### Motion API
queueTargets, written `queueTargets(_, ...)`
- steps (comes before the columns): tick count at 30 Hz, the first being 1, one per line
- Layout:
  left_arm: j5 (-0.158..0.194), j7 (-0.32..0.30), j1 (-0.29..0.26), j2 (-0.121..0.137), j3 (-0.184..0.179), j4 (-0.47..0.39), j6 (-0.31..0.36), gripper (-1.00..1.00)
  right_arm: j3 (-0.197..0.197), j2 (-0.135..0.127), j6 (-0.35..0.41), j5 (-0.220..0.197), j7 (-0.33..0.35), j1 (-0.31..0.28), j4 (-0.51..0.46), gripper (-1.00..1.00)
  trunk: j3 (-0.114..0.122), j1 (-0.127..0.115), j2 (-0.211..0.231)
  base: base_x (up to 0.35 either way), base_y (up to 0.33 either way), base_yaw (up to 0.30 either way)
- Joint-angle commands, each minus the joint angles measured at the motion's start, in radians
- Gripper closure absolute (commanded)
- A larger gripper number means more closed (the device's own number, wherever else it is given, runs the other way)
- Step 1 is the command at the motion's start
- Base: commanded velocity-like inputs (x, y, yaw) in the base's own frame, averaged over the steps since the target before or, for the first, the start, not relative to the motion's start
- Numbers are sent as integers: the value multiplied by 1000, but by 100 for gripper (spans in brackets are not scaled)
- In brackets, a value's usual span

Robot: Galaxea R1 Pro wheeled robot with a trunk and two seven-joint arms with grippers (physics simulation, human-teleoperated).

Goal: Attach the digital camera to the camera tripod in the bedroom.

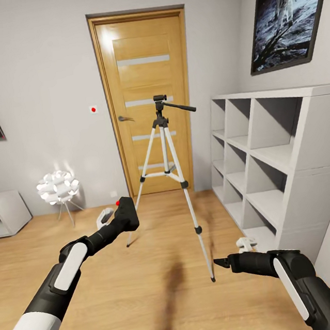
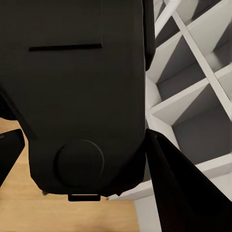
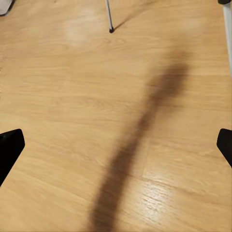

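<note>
Tripod (image 1: 170, 169) stands upright on wood floor (image 1: 150, 292) in front of oak door (image 1: 148, 99), legs spread, pan handle pointing toward white cube shelf (image 1: 269, 161). Head view: left gripper (image 1: 124, 217) raised, clenched on digital camera (image 1: 126, 215), red button on top; camera sits left of and below the tripod head, near the left leg in the picture but not touching. Left wrist view adds the close-up: black camera body (image 2: 79, 96) between dark fingers (image 2: 183, 193), round knob on its face, shelf cubes (image 2: 193, 87) behind. Right gripper (image 1: 222, 262) low near the foot of the front tripod leg; head view doesn't resolve the jaws. Right wrist view does: fingertips (image 3: 9, 150) wide apart at both edges, nothing between, just floor (image 3: 72, 96), arm shadow, and a tripod leg foot (image 3: 110, 19) well ahead. Ball lamp (image 1: 58, 188) left of door, astronaut picture (image 1: 286, 13) over the shelf.
</note>
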Motion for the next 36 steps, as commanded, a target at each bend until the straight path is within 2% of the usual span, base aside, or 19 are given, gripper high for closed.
queueTargets(1, -1, -3, -1, 1, -1, 0, 2, 100, -1, 0, 7, -6, -1, -1, 0, -100, 2, -4, 7, 0, 0, 0)
queueTargets(36, -1, 0, -1, -1, -1, 0, 2, 100, -1, 0, 7, -6, -2, -1, 0, -100, 112, -138, 252, 0, 0, 0)
